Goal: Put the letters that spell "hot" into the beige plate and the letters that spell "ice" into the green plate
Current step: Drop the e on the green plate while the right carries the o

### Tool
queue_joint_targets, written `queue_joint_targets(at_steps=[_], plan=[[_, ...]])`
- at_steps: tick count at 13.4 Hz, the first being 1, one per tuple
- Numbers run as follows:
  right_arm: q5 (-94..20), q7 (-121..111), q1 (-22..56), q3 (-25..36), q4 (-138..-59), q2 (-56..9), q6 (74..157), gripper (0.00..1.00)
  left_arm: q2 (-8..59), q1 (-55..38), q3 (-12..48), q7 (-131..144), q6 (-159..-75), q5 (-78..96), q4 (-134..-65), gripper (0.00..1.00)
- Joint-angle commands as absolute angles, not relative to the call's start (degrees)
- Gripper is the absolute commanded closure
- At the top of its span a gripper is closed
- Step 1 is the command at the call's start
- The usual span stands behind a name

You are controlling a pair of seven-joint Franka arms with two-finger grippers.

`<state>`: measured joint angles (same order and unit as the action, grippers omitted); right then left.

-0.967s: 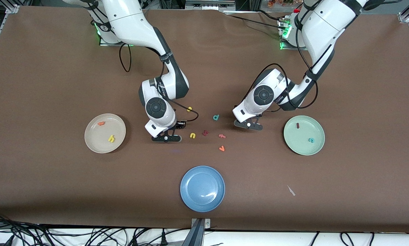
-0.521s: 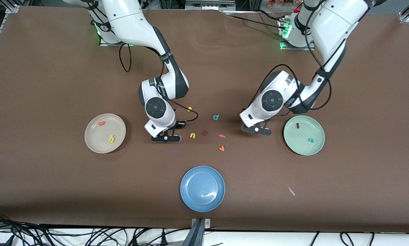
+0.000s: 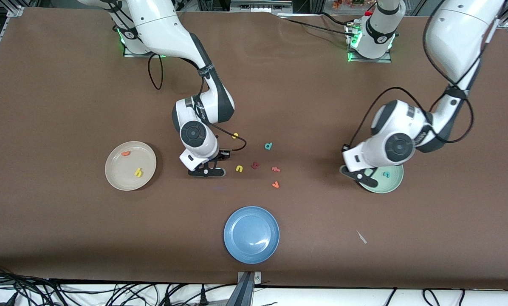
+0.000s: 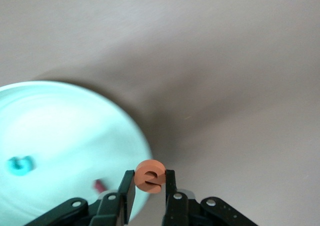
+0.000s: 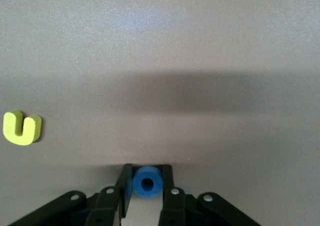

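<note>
The orange "e" [image 4: 150,176] is pinched between the fingers of the left gripper [image 3: 358,176], which in the last second has swung from the scattered letters near the table's middle to the rim of the green plate [image 3: 396,180], on the side facing those letters. In the left wrist view the "e" hangs right at the plate's edge, not yet clearly over the dish. The teal "c" [image 3: 386,174] already lies in that plate, and the dark red "i" [image 4: 99,186] shows there in the left wrist view; the arm hides it from the front. So "ice" looks one drop from complete, once the gripper moves a little further over the plate.

Well toward the right arm's end from the green plate, the right gripper [image 3: 206,171] has stayed low at the table and narrowed its fingers onto the blue "o" [image 5: 147,182], with the yellow "u" [image 3: 239,168] just beside it. The beige plate [image 3: 117,176] already holds the orange "t" [image 3: 125,153] and the yellow "h" [image 3: 138,172], so lifting and carrying the "o" there would finish "hot".
</note>
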<state>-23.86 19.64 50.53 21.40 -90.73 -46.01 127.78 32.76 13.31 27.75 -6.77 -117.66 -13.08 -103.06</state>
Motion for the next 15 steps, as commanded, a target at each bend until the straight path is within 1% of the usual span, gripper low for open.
queue_joint_targets(at_steps=[1,2,4,6,8,9,10,11,15], plan=[[-25.0,18.9,50.8,21.3,-91.1,-45.4,127.7,0.78,33.3,16.8,28.3,-14.1,-116.9,-11.9,-103.7,0.99],[-25.0,18.6,50.8,21.4,-90.8,-45.3,127.4,0.79,34.0,17.8,28.4,-15.3,-116.9,-11.9,-103.7,0.97],[-24.6,17.8,50.5,22.2,-89.3,-44.9,124.4,0.8,34.5,18.3,28.3,-15.7,-117.0,-12.0,-104.1,0.94],[-24.4,12.2,50.4,25.4,-89.3,-44.4,120.8,0.8,36.0,18.3,28.3,-15.6,-117.2,-12.0,-104.1,0.9],[-24.4,6.3,50.4,28.4,-90.2,-43.6,118.4,0.8,37.1,18.1,28.3,-15.7,-117.1,-12.0,-104.0,0.83],[-24.3,3.3,50.4,30.1,-91.1,-43.0,118.0,0.8,37.1,18.1,28.3,-15.7,-117.1,-12.0,-104.0,0.56],[-24.4,-1.2,50.4,31.7,-92.5,-42.3,117.9,0.8,37.1,18.2,28.3,-15.6,-117.1,-12.0,-103.9,0.05],[-24.5,-4.9,50.4,33.4,-94.7,-41.2,118.5,0.79,37.0,18.4,28.3,-15.7,-117.0,-12.0,-103.7,0.0],[-24.8,-18.3,50.4,38.4,-101.9,-38.7,123.5,0.79,34.9,18.2,28.6,-15.5,-115.0,-12.0,-102.9,0.0]])
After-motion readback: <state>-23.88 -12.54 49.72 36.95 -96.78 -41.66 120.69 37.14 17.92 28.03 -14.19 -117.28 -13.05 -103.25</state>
